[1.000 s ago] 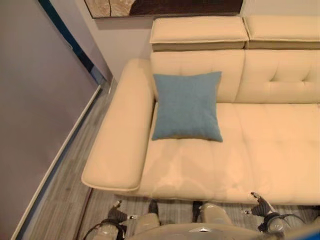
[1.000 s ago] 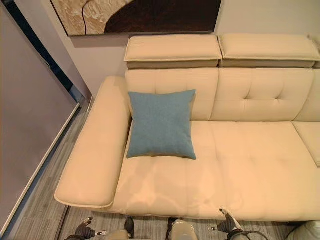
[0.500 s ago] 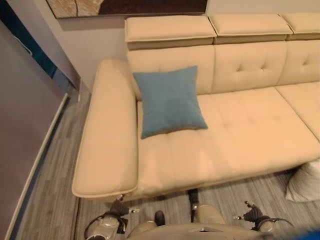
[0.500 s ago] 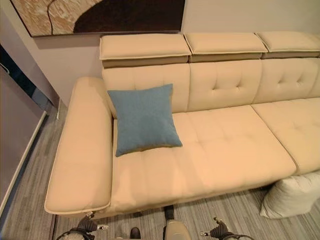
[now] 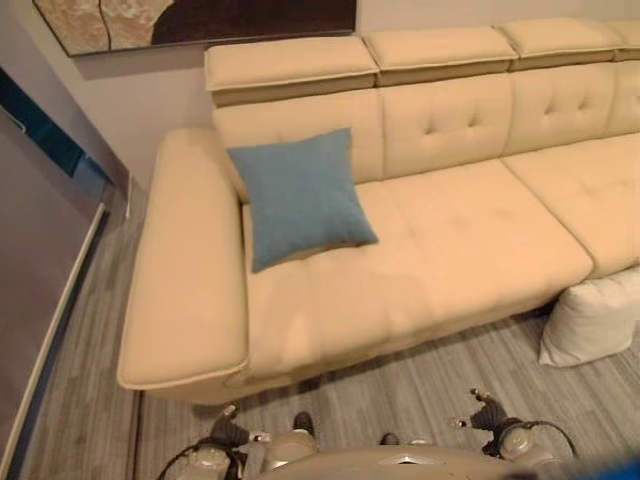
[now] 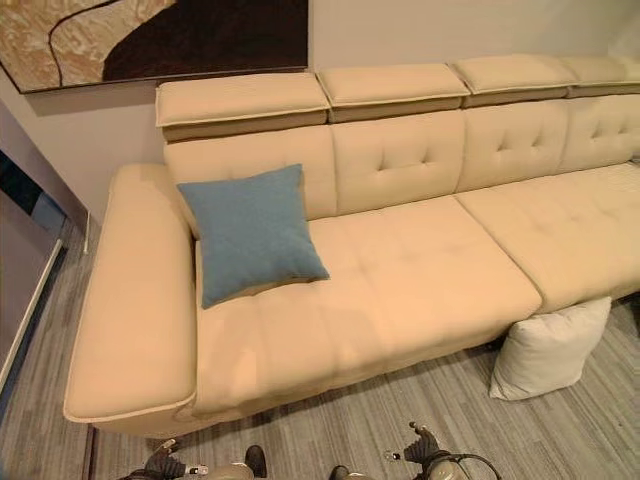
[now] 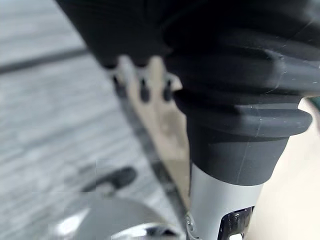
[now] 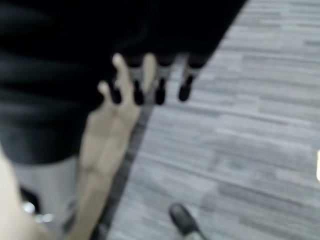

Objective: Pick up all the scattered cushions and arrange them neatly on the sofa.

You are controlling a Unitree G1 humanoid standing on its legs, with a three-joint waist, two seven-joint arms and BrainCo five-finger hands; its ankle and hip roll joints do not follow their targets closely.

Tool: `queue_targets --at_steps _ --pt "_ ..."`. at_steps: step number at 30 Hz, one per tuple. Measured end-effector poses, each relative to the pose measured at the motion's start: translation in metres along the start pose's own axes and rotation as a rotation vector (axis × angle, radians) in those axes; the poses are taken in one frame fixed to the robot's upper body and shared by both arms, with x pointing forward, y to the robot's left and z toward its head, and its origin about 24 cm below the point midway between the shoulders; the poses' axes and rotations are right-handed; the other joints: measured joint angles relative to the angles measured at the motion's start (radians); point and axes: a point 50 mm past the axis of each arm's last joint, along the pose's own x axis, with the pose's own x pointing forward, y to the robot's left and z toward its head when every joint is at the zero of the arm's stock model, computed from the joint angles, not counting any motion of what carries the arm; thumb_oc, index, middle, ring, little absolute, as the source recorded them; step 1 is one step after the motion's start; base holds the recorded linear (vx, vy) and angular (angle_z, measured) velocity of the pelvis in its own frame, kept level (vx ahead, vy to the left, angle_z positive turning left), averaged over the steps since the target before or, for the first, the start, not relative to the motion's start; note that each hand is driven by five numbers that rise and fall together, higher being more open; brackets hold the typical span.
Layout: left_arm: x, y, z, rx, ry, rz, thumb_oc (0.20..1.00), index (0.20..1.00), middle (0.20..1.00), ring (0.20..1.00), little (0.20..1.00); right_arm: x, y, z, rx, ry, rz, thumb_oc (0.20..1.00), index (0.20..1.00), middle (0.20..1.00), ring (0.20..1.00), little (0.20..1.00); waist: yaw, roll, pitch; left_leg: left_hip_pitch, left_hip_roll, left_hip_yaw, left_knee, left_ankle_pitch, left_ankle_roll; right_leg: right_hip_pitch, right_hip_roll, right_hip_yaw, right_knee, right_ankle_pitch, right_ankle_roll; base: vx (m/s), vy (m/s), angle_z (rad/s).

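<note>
From the head I saw the blue cushion (image 5: pixel 300 195) leaning against the sofa (image 5: pixel 450 240) backrest by the armrest, the white cushion (image 6: pixel 548 350) on the floor (image 6: pixel 400 420) — better shown by the right eye. Wrist views: left hand (image 7: pixel 142 90) and right hand (image 8: pixel 150 80) hung low — fingers relaxed, empty.

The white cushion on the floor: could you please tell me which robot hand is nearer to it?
The right robot hand is nearer, low in front of the sofa, with the white cushion off to its right. The left robot hand hangs farther away, below the armrest end.
</note>
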Motion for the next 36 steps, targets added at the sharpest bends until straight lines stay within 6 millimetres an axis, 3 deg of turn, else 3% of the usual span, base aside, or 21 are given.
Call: queue_targets --at_steps 1,4,6,7,9,10,12,13,14,15,16,19,20,21,22,24,27,28,29,33,36 --pt "0.001 0.0 0.006 0.001 -0.014 -0.002 1.0 1.0 1.0 1.0 1.0 -0.001 -0.001 -0.005 -0.003 0.013 -0.004 1.0 1.0 1.0 1.0 1.0 -0.002 -0.006 -0.002 -0.029 0.006 -0.031 0.033 0.025 -0.034 0.001 0.005 -0.002 -0.016 0.013 -0.011 -0.25 -0.097 0.02" --pt "0.003 -0.008 0.014 0.013 -0.035 -0.023 1.0 1.0 1.0 1.0 1.0 -0.004 -0.002 -0.016 0.011 0.05 -0.013 1.0 1.0 1.0 1.0 1.0 -0.039 -0.003 0.007 -0.042 0.012 -0.056 0.057 0.042 -0.058 0.0 0.011 0.002 -0.024 0.028 -0.02 -0.14 -0.026 -0.09" --pt "0.003 -0.018 0.019 0.016 -0.047 -0.05 1.0 1.0 1.0 1.0 1.0 -0.004 -0.006 -0.023 0.018 0.083 -0.024 1.0 1.0 1.0 1.0 1.0 -0.056 -0.001 0.027 -0.013 -0.044 -0.2 0.051 0.0 -0.073 -0.013 0.012 0.061 -0.024 0.045 -0.017 -0.14 0.037 -0.66" --pt "0.002 -0.021 0.018 0.015 -0.045 -0.058 1.0 1.0 1.0 1.0 1.0 -0.004 -0.007 -0.024 0.017 0.093 -0.025 1.0 1.0 1.0 1.0 1.0 -0.06 0.0 0.026 0.006 -0.066 -0.235 0.048 -0.022 -0.068 -0.018 0.014 0.093 -0.03 0.063 -0.012 -0.06 0.076 -0.85" --pt "0.002 -0.024 0.016 0.009 -0.038 -0.062 1.0 1.0 1.0 1.0 1.0 -0.004 -0.007 -0.025 0.019 0.098 -0.026 1.0 1.0 1.0 1.0 1.0 -0.064 0.003 0.027 0.052 -0.095 -0.289 0.04 -0.064 -0.037 0.006 0.02 0.144 -0.069 0.101 -0.016 -0.04 0.078 -1.0" --pt "0.003 -0.026 0.022 0.005 -0.051 -0.066 1.0 1.0 1.0 1.0 1.0 -0.004 -0.008 -0.028 0.024 0.109 -0.029 1.0 1.0 1.0 1.0 1.0 -0.083 0.009 0.033 0.088 -0.104 -0.346 0.024 -0.094 -0.033 0.01 0.028 0.195 -0.104 0.132 -0.007 -0.11 0.151 -1.24" --pt "0.005 -0.032 0.041 0.001 -0.102 -0.081 1.0 1.0 1.0 1.0 1.0 -0.008 -0.007 -0.039 0.033 0.153 -0.028 1.0 1.0 1.0 1.0 1.0 -0.102 0.02 0.034 0.097 -0.108 -0.381 0.015 -0.13 -0.026 -0.007 0.029 0.226 -0.114 0.155 0.013 -0.14 0.175 -0.83" --pt "0.005 -0.038 0.046 -0.003 -0.111 -0.094 1.0 1.0 1.0 1.0 1.0 -0.008 -0.009 -0.04 0.048 0.153 -0.037 1.0 1.0 1.0 1.0 1.0 -0.114 0.043 0.037 0.097 -0.106 -0.372 -0.013 -0.146 -0.007 -0.007 0.029 0.219 -0.126 0.168 0.024 -0.25 0.236 -0.67" --pt "0.006 -0.042 0.066 0.011 -0.167 -0.107 1.0 1.0 1.0 1.0 1.0 -0.009 -0.004 -0.042 0.074 0.17 -0.032 1.0 1.0 1.0 1.0 1.0 -0.132 0.033 0.044 0.119 -0.124 -0.329 -0.074 -0.138 0.017 -0.061 0.018 0.27 -0.111 0.19 0.058 -0.25 0.236 -0.65" --pt "0.006 -0.043 0.067 0.019 -0.172 -0.109 1.0 1.0 1.0 1.0 1.0 -0.009 -0.003 -0.042 0.081 0.168 -0.029 1.0 1.0 1.0 1.0 1.0 -0.125 0.028 0.044 0.119 -0.139 -0.325 -0.075 -0.138 0.031 -0.074 0.02 0.29 -0.114 0.2 0.073 -0.28 0.181 -1.68" --pt "0.005 -0.042 0.064 0.06 -0.174 -0.117 1.0 1.0 1.0 1.0 1.0 -0.003 -0.008 -0.025 0.108 0.128 -0.044 1.0 1.0 1.0 1.0 1.0 -0.103 0.014 0.048 0.117 -0.149 -0.263 -0.107 -0.126 0.073 -0.111 -0.001 0.338 -0.125 0.211 0.112 -0.13 0.07 -1.57" --pt "0.006 -0.034 0.061 0.097 -0.178 -0.098 1.0 1.0 1.0 1.0 1.0 0.001 -0.003 -0.011 0.122 0.098 -0.031 1.0 1.0 1.0 1.0 1.0 -0.106 -0.011 0.06 0.116 -0.151 -0.142 -0.12 -0.101 0.103 -0.169 -0.05 0.181 -0.08 0.172 0.159 -0.25 0.096 -1.33" --pt "0.006 -0.025 0.056 0.108 -0.165 -0.08 1.0 1.0 1.0 1.0 1.0 0.001 0.007 -0.008 0.119 0.095 -0.009 1.0 1.0 1.0 1.0 1.0 -0.099 -0.021 0.064 0.093 -0.146 -0.088 -0.081 -0.113 0.112 -0.175 -0.078 0.077 -0.071 0.151 0.154 -0.17 0.084 -1.7" --pt "0.007 -0.021 0.051 0.103 -0.146 -0.068 1.0 1.0 1.0 1.0 1.0 0.001 0.011 -0.004 0.115 0.082 0.01 1.0 1.0 1.0 1.0 1.0 -0.05 -0.001 0.076 0.117 -0.11 -0.009 -0.108 -0.108 0.116 -0.194 -0.096 -0.066 0.007 0.124 0.128 -0.13 0.06 -1.53" --pt "0.007 -0.022 0.049 0.091 -0.14 -0.066 1.0 1.0 1.0 1.0 1.0 0.001 0.009 -0.005 0.118 0.086 -0.006 1.0 1.0 1.0 1.0 1.0 -0.053 0.012 0.081 0.116 -0.086 0.003 -0.105 -0.112 0.121 -0.195 -0.102 -0.098 0.095 0.109 0.143 -0.11 0.03 -1.29" --pt "0.007 -0.016 0.048 0.097 -0.137 -0.055 1.0 1.0 1.0 1.0 1.0 0.0 0.005 -0.012 0.116 0.103 -0.011 1.0 1.0 1.0 1.0 1.0 -0.05 0.025 0.082 0.116 -0.08 0.002 -0.113 -0.116 0.121 -0.186 -0.126 -0.082 0.204 0.081 0.165 -0.1 -0.011 -0.36" --pt "0.005 -0.013 0.035 0.102 -0.103 -0.049 1.0 1.0 1.0 1.0 1.0 -0.001 0.007 -0.014 0.119 0.11 -0.005 1.0 1.0 1.0 1.0 1.0 -0.031 0.011 0.057 0.12 -0.065 0.083 -0.133 -0.094 0.116 -0.106 -0.154 -0.169 0.275 -0.005 0.157 -0.08 -0.039 -0.58" --pt "0.005 -0.011 0.03 0.108 -0.087 -0.044 1.0 1.0 1.0 1.0 1.0 0.0 0.006 -0.012 0.119 0.103 -0.006 1.0 1.0 1.0 1.0 1.0 -0.01 0.005 0.046 0.12 -0.061 0.097 -0.136 -0.092 0.099 -0.075 -0.152 -0.209 0.235 -0.029 0.157 -0.02 -0.105 -0.97" --pt "0.005 -0.013 0.026 0.116 -0.067 -0.051 1.0 1.0 1.0 1.0 1.0 0.001 0.003 -0.01 0.119 0.095 -0.014 1.0 1.0 1.0 1.0 1.0 -0.002 -0.001 0.036 0.118 -0.063 0.105 -0.135 -0.081 0.072 -0.013 -0.107 -0.222 0.07 -0.004 0.058 0.0 -0.155 -0.72" --pt "0.002 -0.026 0.017 0.131 -0.048 -0.086 1.0 1.0 1.0 1.0 1.0 -0.003 0.004 -0.021 0.116 0.121 -0.012 1.0 1.0 1.0 1.0 1.0 -0.005 0.047 -0.004 0.117 -0.023 0.061 -0.115 -0.077 0.042 0.019 -0.039 -0.164 -0.01 0.027 0.047 0.07 -0.194 -0.46" --pt "0.002 -0.027 0.021 0.133 -0.058 -0.087 1.0 1.0 1.0 1.0 1.0 -0.005 0.006 -0.027 0.138 0.137 -0.013 1.0 1.0 1.0 1.0 1.0 -0.022 0.047 -0.012 0.09 -0.006 0.015 -0.047 -0.09 0.004 0.02 -0.03 -0.157 -0.022 0.016 0.05 0.03 -0.167 -0.07"
